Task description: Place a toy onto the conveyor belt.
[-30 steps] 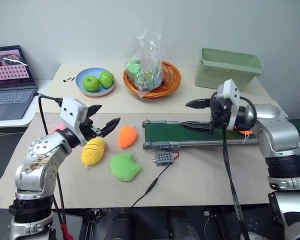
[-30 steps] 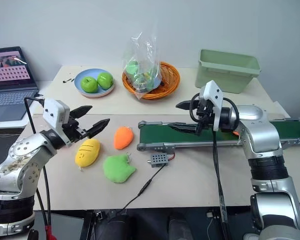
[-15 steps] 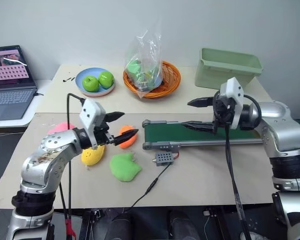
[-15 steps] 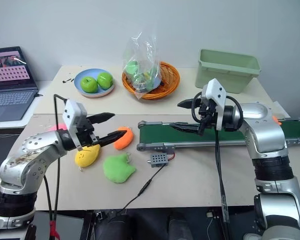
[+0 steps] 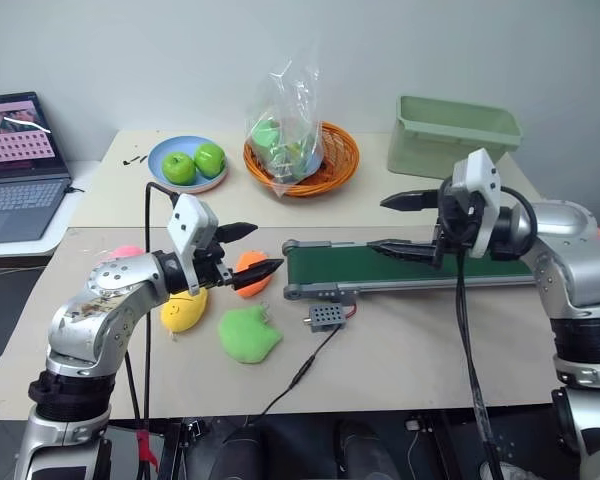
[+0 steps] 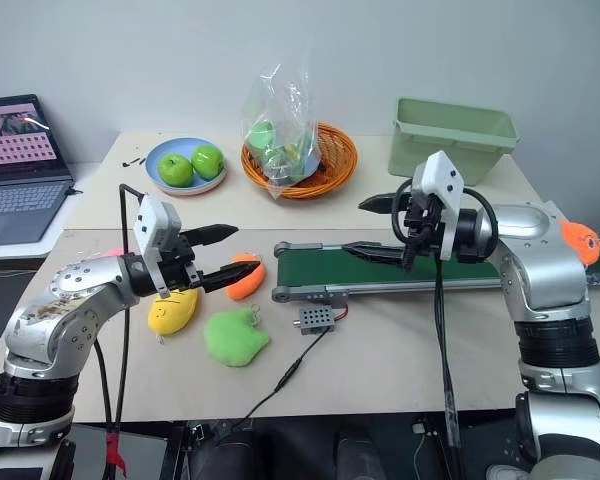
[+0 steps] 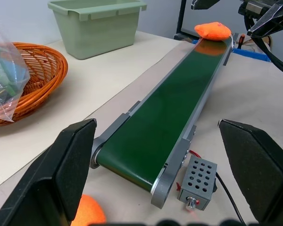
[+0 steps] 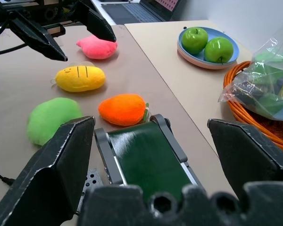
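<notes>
Toy (image 7: pixel 212 30), lumpy orange plush, lies on smooth green conveyor belt (image 7: pixel 170 113); both grippers' jaws gape empty.

a lab test bench: small conveyor belt (image 5: pixel 410 266) with wired control box (image 5: pixel 327 318), open laptop (image 5: pixel 15 165), plain beige tabletop (image 5: pixel 430 350)

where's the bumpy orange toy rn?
The orange toy lies on the far end of the conveyor belt, robot's right side, behind the right arm.
</notes>
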{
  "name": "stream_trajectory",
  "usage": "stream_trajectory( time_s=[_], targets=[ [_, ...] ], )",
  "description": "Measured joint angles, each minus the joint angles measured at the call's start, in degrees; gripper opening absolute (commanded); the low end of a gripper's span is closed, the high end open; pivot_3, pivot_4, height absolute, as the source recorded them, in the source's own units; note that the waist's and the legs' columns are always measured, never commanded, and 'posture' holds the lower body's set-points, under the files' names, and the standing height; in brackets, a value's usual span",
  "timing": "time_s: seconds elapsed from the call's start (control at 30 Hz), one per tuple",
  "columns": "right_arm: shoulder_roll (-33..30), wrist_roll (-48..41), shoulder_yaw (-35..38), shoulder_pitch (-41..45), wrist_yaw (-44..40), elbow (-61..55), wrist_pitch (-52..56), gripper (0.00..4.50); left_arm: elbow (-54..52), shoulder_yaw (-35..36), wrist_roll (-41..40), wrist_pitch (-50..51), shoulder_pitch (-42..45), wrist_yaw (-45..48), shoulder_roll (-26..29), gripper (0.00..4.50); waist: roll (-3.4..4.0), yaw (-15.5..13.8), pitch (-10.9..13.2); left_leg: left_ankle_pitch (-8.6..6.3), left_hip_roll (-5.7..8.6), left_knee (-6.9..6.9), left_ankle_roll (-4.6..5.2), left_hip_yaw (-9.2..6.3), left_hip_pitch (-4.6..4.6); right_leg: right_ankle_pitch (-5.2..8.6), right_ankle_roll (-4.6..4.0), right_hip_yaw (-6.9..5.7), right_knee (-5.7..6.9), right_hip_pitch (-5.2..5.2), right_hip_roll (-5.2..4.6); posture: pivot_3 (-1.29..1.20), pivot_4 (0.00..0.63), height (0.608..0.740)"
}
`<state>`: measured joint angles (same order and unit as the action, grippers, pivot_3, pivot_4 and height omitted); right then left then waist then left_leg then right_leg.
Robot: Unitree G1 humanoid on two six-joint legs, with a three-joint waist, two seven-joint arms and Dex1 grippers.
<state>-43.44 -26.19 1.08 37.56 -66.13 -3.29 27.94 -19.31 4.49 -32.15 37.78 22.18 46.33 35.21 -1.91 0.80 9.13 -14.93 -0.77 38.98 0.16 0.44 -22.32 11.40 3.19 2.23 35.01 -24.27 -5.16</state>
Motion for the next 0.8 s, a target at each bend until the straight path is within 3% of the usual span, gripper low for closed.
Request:
stream_trajectory(
  time_s=[0.4,0.8],
  targets=[
    [0.0,-0.9,1.6,-1.1,0.6,-0.1,0.0,4.5,-1.4,1.6,-1.8,1.2,-0.9,-0.5,1.8,4.41,0.0,0.0,0.0,0.0,0.0,0.0,0.0,0.0,-0.01,0.0,0.0,0.0,0.0,-0.01,0.0,0.0,0.15,0.74],
    [1.2,-3.8,3.4,-11.7,0.1,-2.9,-2.3,4.5,-1.1,3.4,-2.8,2.2,-1.4,-0.3,3.7,4.41,0.0,-0.1,0.0,0.0,0.0,0.0,0.0,-0.01,0.01,0.0,0.0,-0.01,-0.01,0.03,0.01,0.0,0.15,0.74]
  ],
)
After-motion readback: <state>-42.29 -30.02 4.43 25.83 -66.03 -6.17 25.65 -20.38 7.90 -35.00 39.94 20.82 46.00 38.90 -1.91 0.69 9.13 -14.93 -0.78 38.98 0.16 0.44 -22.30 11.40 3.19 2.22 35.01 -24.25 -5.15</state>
